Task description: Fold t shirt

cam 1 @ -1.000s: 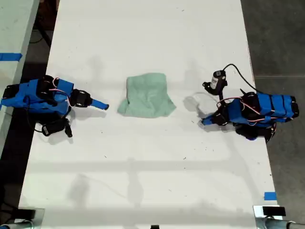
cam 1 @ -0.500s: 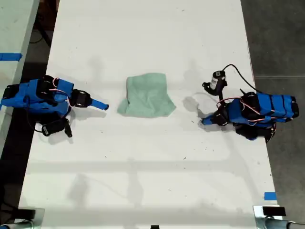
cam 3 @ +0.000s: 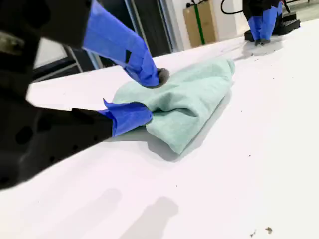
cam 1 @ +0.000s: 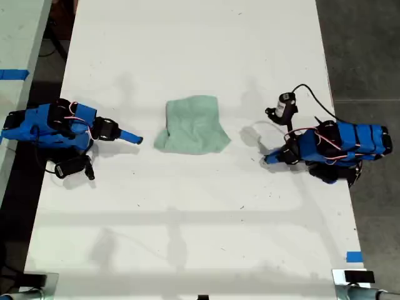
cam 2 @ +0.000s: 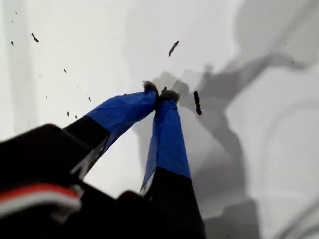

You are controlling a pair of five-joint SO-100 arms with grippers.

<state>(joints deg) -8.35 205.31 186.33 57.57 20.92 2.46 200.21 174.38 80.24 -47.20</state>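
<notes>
Both claws flank t shirt (cam 1: 192, 125) — apart.

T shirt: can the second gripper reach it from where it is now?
Probably yes. My second gripper faces the t shirt with jaws open, and only bare table lies between them.
</notes>
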